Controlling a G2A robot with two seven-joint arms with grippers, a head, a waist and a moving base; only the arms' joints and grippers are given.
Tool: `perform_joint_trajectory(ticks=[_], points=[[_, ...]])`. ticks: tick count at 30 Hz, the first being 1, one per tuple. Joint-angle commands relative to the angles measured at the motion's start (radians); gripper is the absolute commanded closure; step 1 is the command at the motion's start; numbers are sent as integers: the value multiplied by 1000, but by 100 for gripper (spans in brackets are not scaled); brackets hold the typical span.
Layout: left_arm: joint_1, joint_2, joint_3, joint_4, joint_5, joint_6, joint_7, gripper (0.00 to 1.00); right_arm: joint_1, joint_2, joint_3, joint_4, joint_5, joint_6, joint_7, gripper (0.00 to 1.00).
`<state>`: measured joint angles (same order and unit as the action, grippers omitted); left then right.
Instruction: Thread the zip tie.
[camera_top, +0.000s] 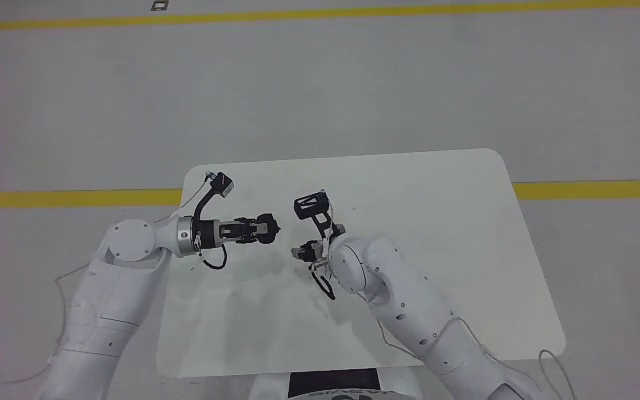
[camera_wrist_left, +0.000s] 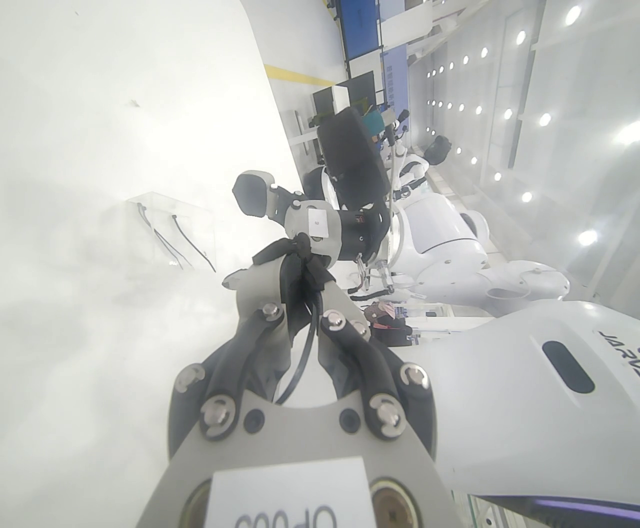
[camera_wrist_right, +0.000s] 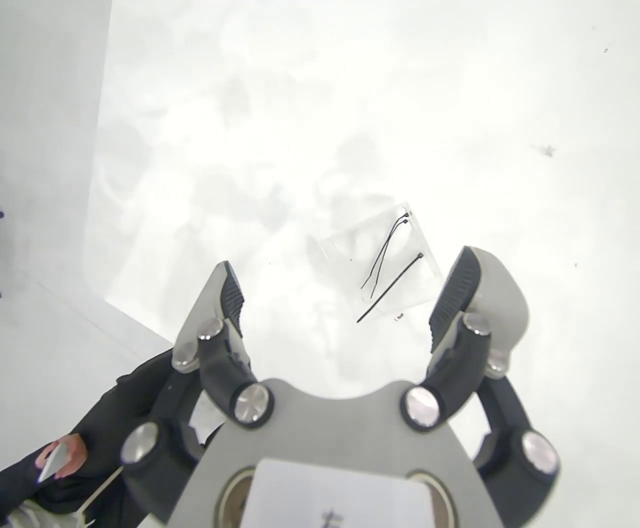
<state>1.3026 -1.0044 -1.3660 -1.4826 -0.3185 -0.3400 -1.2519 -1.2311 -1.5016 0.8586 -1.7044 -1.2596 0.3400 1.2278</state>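
Observation:
My left gripper (camera_wrist_left: 295, 265) is shut on a black zip tie (camera_wrist_left: 309, 336), whose strap curves back between the fingers toward the wrist. In the top view this gripper (camera_top: 272, 227) is held over the left part of the white table (camera_top: 450, 220), pointing at my right gripper (camera_top: 300, 254) a short way off. One black-padded finger (camera_wrist_left: 252, 194) of the right gripper stands just beyond the held tie. My right gripper (camera_wrist_right: 345, 285) is open with nothing between its fingers.
A clear bag (camera_wrist_right: 400, 240) with 3 spare black zip ties (camera_wrist_right: 387, 285) lies flat on the table below the right gripper; from the left wrist the same clear bag (camera_wrist_left: 170, 235) lies farther along the table. The table's edge (camera_wrist_right: 135, 320) runs close by.

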Motion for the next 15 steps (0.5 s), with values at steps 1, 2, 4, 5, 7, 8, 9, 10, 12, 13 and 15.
perform_joint_trajectory(ticks=[1, 2, 4, 5, 7, 8, 9, 10, 12, 13, 15], points=[[0, 0, 0, 0, 0, 0, 0, 100, -4, -10, 7, 7, -16, 0, 11, 0], [0, 0, 0, 0, 0, 0, 0, 100, -4, -10, 7, 7, -16, 0, 11, 0], [0, 0, 0, 0, 0, 0, 0, 100, -4, -10, 7, 7, -16, 0, 11, 0], [0, 0, 0, 0, 0, 0, 0, 100, -4, -10, 7, 7, -16, 0, 11, 0], [0, 0, 0, 0, 0, 0, 0, 100, -4, -10, 7, 7, -16, 0, 11, 0], [0, 0, 0, 0, 0, 0, 0, 100, -4, -10, 7, 7, -16, 0, 11, 0], [0, 0, 0, 0, 0, 0, 0, 100, -6, -10, 7, 8, -15, -2, 4, 0], [0, 0, 0, 0, 0, 0, 0, 100, -14, -9, 9, 16, -17, -8, -23, 0], [0, 0, 0, 0, 0, 0, 0, 100, -15, -9, 14, 31, -34, 0, -25, 0], [0, 0, 0, 0, 0, 0, 0, 100, -16, -12, 21, 36, -46, 0, -23, 0], [0, 0, 0, 0, 0, 0, 0, 100, -20, -19, 32, 42, -53, 0, -15, 0]])
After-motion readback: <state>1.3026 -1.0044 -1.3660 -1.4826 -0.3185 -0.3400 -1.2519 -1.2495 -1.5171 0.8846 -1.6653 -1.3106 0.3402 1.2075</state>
